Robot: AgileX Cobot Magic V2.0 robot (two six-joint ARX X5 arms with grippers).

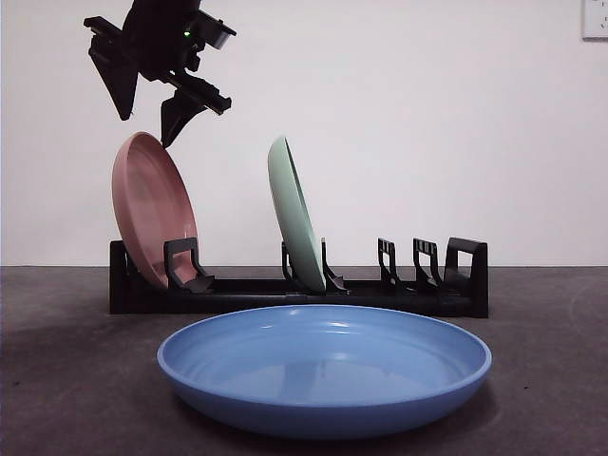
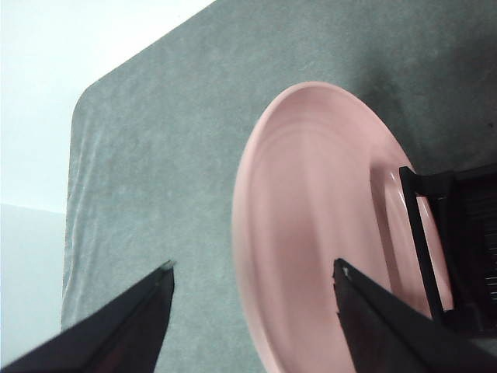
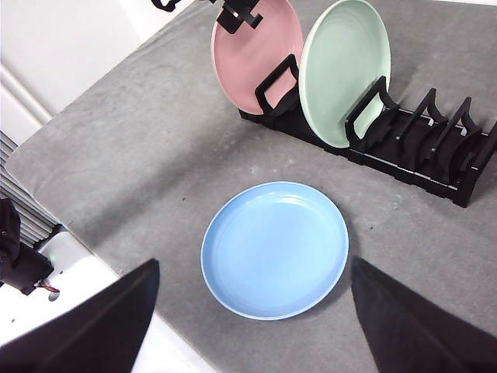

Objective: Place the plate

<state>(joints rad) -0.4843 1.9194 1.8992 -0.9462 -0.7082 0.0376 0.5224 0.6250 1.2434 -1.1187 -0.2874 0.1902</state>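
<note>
A pink plate (image 1: 150, 204) (image 2: 311, 225) (image 3: 252, 58) stands on edge in the end slot of the black rack (image 1: 456, 285) (image 3: 435, 167). My left gripper (image 1: 147, 130) (image 2: 254, 266) hangs open just above its rim, one jaw on each side, touching nothing. A pale green plate (image 1: 294, 214) (image 3: 342, 66) stands upright in a middle slot. In front of the rack a blue plate (image 1: 323, 366) (image 3: 274, 250) lies flat on the table. High above the blue plate, my right gripper (image 3: 254, 264) is open and holds nothing.
Several free slots remain at the rack's other end (image 1: 399, 266) (image 3: 458, 132). The grey table mat (image 3: 140, 140) ends at a near edge in the right wrist view, with a white surface (image 3: 78, 287) beyond it. A white wall (image 1: 427, 123) stands behind the rack.
</note>
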